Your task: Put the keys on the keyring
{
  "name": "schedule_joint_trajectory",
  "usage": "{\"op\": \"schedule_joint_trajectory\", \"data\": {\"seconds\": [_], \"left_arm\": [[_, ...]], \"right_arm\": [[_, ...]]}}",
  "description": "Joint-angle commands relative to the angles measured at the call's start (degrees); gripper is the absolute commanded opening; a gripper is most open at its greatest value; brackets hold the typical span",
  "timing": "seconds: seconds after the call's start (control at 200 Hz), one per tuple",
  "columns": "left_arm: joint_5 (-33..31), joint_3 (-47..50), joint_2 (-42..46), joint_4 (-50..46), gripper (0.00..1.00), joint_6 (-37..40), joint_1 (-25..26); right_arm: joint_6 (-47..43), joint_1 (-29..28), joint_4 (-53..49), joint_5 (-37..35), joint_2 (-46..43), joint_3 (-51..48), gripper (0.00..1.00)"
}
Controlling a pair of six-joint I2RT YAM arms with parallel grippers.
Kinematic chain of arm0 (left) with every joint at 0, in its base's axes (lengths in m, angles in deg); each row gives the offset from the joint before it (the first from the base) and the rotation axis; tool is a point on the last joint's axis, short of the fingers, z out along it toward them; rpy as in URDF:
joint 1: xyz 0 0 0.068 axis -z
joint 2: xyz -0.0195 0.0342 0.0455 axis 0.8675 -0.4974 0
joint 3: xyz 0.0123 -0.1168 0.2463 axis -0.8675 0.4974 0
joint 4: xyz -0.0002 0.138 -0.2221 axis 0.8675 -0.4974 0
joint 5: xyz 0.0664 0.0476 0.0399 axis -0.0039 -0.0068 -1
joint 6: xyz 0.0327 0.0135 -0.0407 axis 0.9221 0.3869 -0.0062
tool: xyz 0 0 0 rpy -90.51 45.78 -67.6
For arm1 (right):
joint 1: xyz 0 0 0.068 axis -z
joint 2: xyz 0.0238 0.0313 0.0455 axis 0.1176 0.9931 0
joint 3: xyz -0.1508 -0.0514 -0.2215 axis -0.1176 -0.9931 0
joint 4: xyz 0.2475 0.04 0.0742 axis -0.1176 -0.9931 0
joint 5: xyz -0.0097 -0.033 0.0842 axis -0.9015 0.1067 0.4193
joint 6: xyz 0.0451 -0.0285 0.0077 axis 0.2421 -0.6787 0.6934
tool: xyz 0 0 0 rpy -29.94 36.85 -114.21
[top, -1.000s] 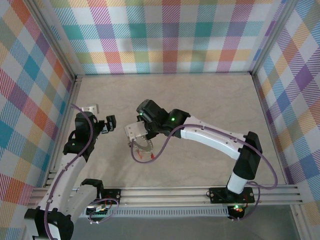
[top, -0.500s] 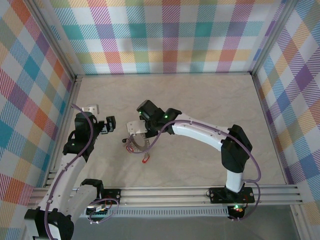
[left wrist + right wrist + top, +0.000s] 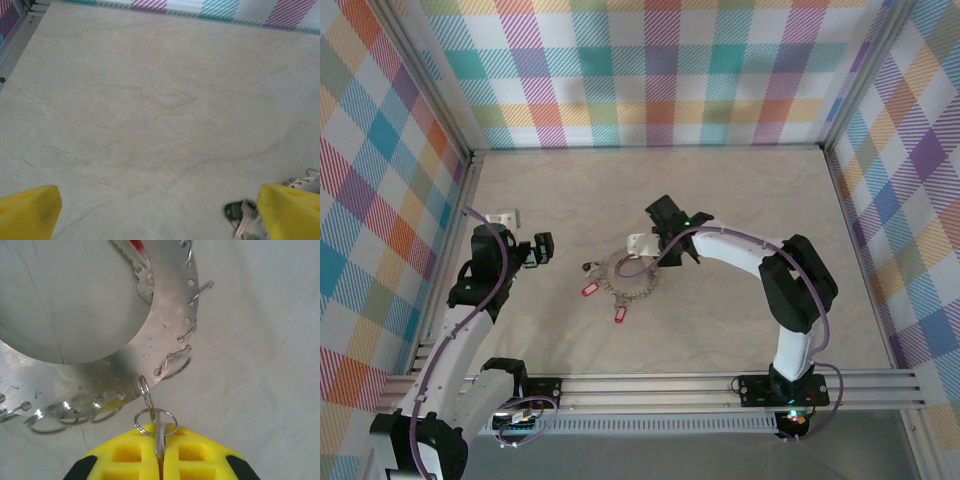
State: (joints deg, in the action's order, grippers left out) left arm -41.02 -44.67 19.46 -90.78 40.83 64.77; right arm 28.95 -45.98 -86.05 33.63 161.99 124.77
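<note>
Beige marbled tabletop (image 3: 750, 200), plaid walls (image 3: 660, 70); left claw (image 3: 538, 250) wide, right claw (image 3: 160, 460) tight on perhaps a key (image 3: 159, 436).

No writing to read

No word, number, brand or sign can be read on the checked walls (image 3: 660, 70), the pale marbled desk (image 3: 750, 190) or the punched metal keyring (image 3: 165, 315). The coloured heads of the keys (image 3: 588, 290) are too small to tell whether they carry any mark.
</note>
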Motion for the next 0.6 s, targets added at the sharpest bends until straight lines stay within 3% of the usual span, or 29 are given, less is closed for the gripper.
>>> {"op": "schedule_joint_trajectory", "data": {"seconds": [0.0, 0.17, 0.36, 0.595], "left_arm": [[2.0, 1.3, -0.6, 2.7, 1.0, -2.5, -0.9], [3.6, 1.3, -1.5, 2.9, 1.0, -3.3, -0.9], [4.0, 1.0, -2.8, 3.2, 1.0, -3.8, -0.8], [4.7, 2.0, -4.9, 5.0, 1.0, -3.8, -0.8]], "right_arm": [[1.6, 3.6, 5.3, 4.6, -2.3, -5.4, 0.0], [1.1, 6.3, 8.6, -0.4, -2.1, -11.3, 0.04], [0.9, 9.6, 9.1, -7.7, -2.7, -14.7, 0.17], [5.7, 12.1, 7.4, -7.9, -6.1, -15.6, 0.29]]}}
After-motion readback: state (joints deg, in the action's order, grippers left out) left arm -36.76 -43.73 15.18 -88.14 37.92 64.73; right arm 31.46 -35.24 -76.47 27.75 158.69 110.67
